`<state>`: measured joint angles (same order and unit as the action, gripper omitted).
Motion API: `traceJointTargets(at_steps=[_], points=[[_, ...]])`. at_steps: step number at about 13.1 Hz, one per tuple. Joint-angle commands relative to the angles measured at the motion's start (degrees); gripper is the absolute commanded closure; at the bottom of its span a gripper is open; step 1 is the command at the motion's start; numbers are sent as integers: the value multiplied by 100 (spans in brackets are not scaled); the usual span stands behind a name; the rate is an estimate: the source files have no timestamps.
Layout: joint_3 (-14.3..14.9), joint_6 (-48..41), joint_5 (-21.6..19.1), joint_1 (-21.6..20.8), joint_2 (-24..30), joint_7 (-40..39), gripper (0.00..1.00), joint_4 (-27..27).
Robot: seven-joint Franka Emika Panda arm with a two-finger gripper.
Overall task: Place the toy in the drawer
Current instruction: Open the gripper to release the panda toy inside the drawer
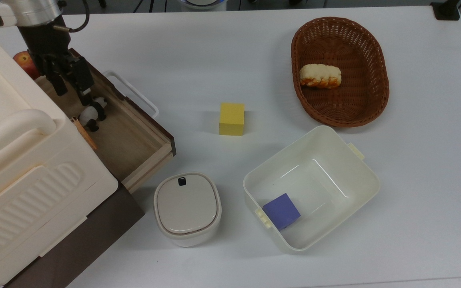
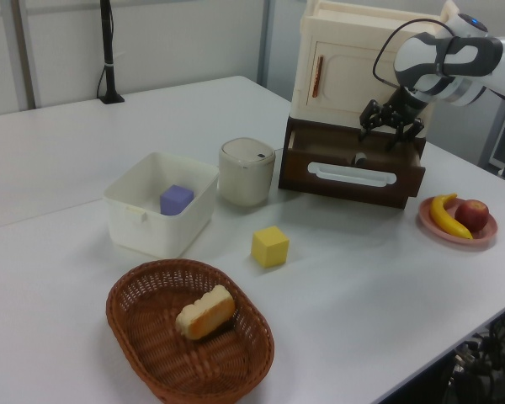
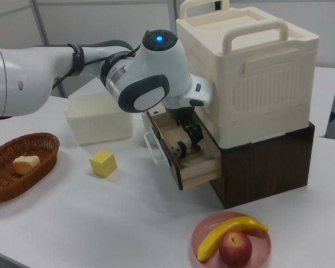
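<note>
The toy [image 1: 93,113], a small black-and-white panda, lies on the wooden floor of the open drawer [image 1: 134,140], near the cabinet side. My gripper [image 1: 73,91] hangs just above and behind it, open, with nothing between its fingers. In the right view the toy [image 3: 181,149] rests inside the drawer [image 3: 196,167] just below the gripper [image 3: 191,134]. In the left view the gripper [image 2: 390,130] hovers over the drawer [image 2: 353,181], whose dark front carries a white loop handle.
A cream cabinet [image 1: 14,168] sits over the drawer. On the table are a yellow cube [image 1: 231,119], a lidded round container [image 1: 187,208], a cream tub [image 1: 350,168] holding a purple cube [image 1: 281,211], and a wicker basket [image 1: 358,100] with bread [image 1: 320,76]. A fruit plate [image 3: 219,264] stands beside the cabinet.
</note>
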<state>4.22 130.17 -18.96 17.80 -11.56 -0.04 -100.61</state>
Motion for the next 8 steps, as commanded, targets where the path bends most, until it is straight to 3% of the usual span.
traceJointTargets(at_steps=[1,6,8], points=[[-44,-167,-11,-4,-101,-163,5,182],[-474,-149,86,-39,74,47,5,208],[-536,-176,77,-389,372,153,0,147]])
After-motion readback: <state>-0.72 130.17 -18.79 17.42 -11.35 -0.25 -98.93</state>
